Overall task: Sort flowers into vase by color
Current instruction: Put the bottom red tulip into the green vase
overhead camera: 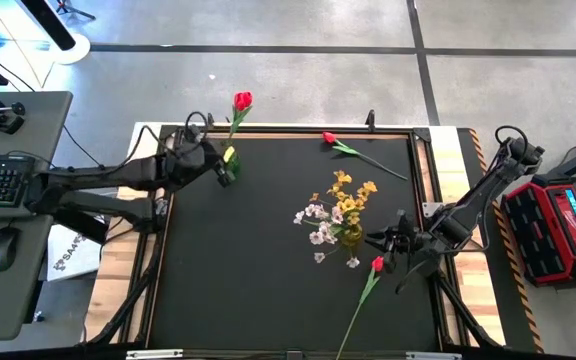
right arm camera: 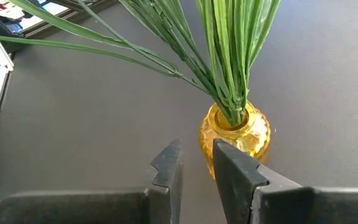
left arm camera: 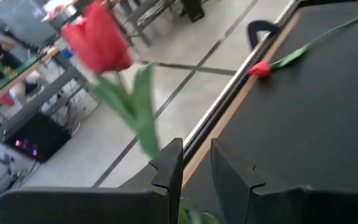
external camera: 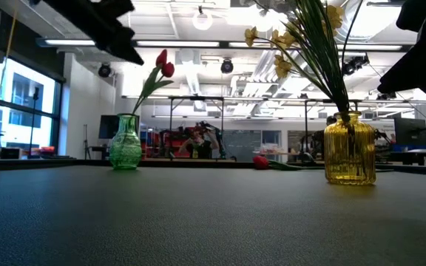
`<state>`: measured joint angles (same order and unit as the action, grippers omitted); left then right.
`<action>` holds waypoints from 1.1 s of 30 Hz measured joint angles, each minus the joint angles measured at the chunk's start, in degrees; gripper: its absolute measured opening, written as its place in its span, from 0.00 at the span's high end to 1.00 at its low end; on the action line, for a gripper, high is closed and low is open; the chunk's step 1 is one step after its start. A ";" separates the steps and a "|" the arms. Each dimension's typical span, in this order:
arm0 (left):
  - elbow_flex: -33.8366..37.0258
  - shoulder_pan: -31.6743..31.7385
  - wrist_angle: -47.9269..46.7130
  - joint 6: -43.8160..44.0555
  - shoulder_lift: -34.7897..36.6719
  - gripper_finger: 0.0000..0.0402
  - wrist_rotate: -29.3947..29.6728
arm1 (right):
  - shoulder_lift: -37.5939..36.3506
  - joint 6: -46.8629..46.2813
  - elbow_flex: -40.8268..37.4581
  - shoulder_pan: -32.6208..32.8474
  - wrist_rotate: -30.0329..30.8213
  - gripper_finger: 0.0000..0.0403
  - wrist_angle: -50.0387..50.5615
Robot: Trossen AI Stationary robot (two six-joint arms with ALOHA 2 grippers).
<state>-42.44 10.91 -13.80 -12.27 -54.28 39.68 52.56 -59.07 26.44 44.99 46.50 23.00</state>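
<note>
Left gripper [overhead camera: 224, 168] at green vase [overhead camera: 227, 172], far-left table [overhead camera: 268, 300] corner; fingers narrow, probably not gripping the red tulip [overhead camera: 242, 101] standing in it. Loose tulip [overhead camera: 330, 138] by far edge. Yellow vase [overhead camera: 352, 237] holds yellow and white-pink sprays [overhead camera: 340, 205]. Another tulip [overhead camera: 376, 265] beside it. Right gripper [overhead camera: 380, 240] near yellow vase, narrow, empty.

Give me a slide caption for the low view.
Green vase holding red tulips, yellow vase holding blossom sprays, one red tulip lying between.
</note>
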 joint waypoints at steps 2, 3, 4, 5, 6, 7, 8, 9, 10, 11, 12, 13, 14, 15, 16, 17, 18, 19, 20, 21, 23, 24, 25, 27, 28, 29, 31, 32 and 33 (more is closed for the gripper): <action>-0.04 -3.59 0.04 0.04 -0.02 0.84 1.95 | 0.00 0.00 0.00 -0.01 0.00 0.81 0.32; -0.04 -5.33 0.04 0.22 -0.08 0.85 3.06 | 0.00 0.00 0.00 -0.01 0.00 0.81 0.35; -0.04 -6.96 0.08 0.80 -0.21 0.85 4.24 | 0.00 0.02 0.00 -0.01 0.00 0.81 0.40; -0.04 -8.60 0.04 1.51 -0.36 0.86 5.30 | 0.00 0.04 0.00 -0.01 0.00 0.81 0.42; -0.04 -10.07 0.03 2.23 -0.52 0.87 6.22 | 0.00 0.04 0.00 -0.01 0.00 0.81 0.42; -0.04 -11.47 0.09 2.96 -0.77 0.87 6.99 | 0.00 0.04 0.00 -0.02 0.00 0.81 0.43; -0.04 -12.75 0.15 3.50 -1.03 0.88 7.54 | 0.00 0.06 0.00 -0.01 0.00 0.81 0.44; -0.04 -13.99 0.10 4.05 -1.38 0.88 7.83 | 0.00 0.76 0.00 -0.02 0.02 0.81 0.44; -0.04 -15.05 0.14 4.40 -1.91 0.89 7.97 | 0.00 2.16 0.00 -0.02 0.06 0.81 0.30; -0.04 -15.95 0.40 4.54 -2.47 0.89 8.05 | 0.00 3.59 0.10 -0.02 -0.27 0.81 -0.06; -0.04 -16.69 0.59 4.48 -3.04 0.89 8.05 | 0.02 4.91 0.65 -0.04 -2.06 0.81 -0.01; -0.04 -17.19 0.76 4.10 -3.73 0.90 8.05 | 0.02 5.54 1.78 -0.10 -4.85 0.81 0.13; -0.04 -17.52 1.12 3.68 -4.48 0.90 8.06 | 0.02 5.95 3.26 -0.33 -7.91 0.81 0.44; -0.04 -17.67 1.50 3.25 -5.29 0.90 8.06 | 0.02 5.32 4.96 -0.47 -10.94 0.81 1.08; -0.04 -17.74 1.73 3.18 -6.07 0.90 8.07 | 0.08 4.12 6.67 -0.59 -13.71 0.81 2.16; -0.04 -17.74 1.99 3.16 -6.86 0.90 8.09 | 0.42 2.33 8.61 -0.71 -16.10 0.81 3.71; -0.04 -17.74 2.72 3.15 -7.71 0.90 8.11 | 1.02 0.31 10.55 -0.71 -18.33 0.81 5.65; -0.04 -17.74 3.50 3.14 -8.54 0.90 8.09 | 1.81 -2.21 12.52 -0.64 -20.80 0.81 7.92; -0.04 -17.74 3.97 3.12 -9.39 0.90 8.09 | 2.82 -5.28 14.54 -0.61 -23.32 0.81 10.76; -0.04 -17.74 4.70 3.12 -10.18 0.90 8.09 | 4.04 -8.79 16.62 -0.61 -25.82 0.82 14.31; -0.04 -17.74 5.88 3.11 -11.63 0.90 8.09 | 7.32 -16.20 20.71 -0.59 -30.70 0.82 20.99; -0.04 -17.74 6.31 3.10 -12.29 0.90 8.09 | 9.21 -19.29 22.83 -0.59 -32.85 0.82 23.67; -0.04 -17.74 6.75 3.11 -12.91 0.90 8.08 | 11.11 -22.00 24.82 -0.59 -34.86 0.82 26.03; -0.04 -17.74 7.28 3.12 -14.01 0.90 8.08 | 15.12 -26.11 28.59 -0.59 -37.14 0.82 28.94; -0.04 -17.74 7.61 3.17 -14.42 0.90 8.09 | 17.03 -27.55 30.11 -0.59 -37.63 0.82 29.23; -0.04 -17.72 7.96 3.41 -14.89 0.90 8.10 | 18.97 -28.51 31.53 -0.59 -37.94 0.82 29.17; -0.04 -17.70 8.25 4.07 -15.64 0.90 8.10 | 22.65 -29.93 34.01 -0.59 -38.08 0.82 28.46; -0.04 -17.63 8.26 4.42 -16.08 0.90 8.11 | 24.46 -31.19 35.06 -0.59 -38.06 0.82 28.06; -0.04 -17.54 8.52 4.59 -16.56 0.90 8.09 | 26.22 -32.94 35.95 -0.59 -38.08 0.82 27.90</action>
<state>-42.48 -6.63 -5.27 -7.68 -70.84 47.77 78.77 -92.01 62.39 44.40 8.42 50.90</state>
